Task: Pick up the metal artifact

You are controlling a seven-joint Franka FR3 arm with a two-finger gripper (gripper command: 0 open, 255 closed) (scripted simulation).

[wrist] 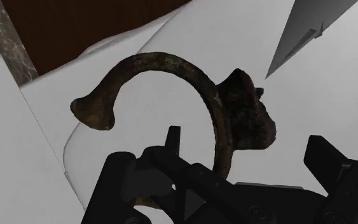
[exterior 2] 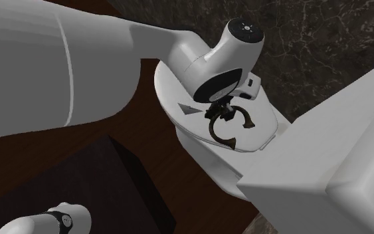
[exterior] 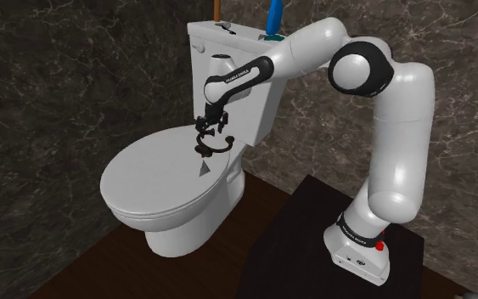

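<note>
Black claw (wrist: pixel 222 162) fingers stand wide apart, gripping nothing, straddling the artifact (wrist: pixel 165 62) (a dark, rusty open ring). It lies on the toilet lid (exterior: pixel 152 183), its arc bowing to the right in the wrist view and its ends spread across the fingers' line. A grey spike (wrist: pixel 304 32) lies near.

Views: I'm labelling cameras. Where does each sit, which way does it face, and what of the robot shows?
Shoulder view: beside the stand, looking down at the toilet lid; whole arm shows.
Second exterior view: high by the tank, close to the arm, looking down on the lid; arm links show.
Wrist view: at the arm's end, looking at the artifact between open fingers.
Shared: all three show the artifact and a grey spike.
</note>
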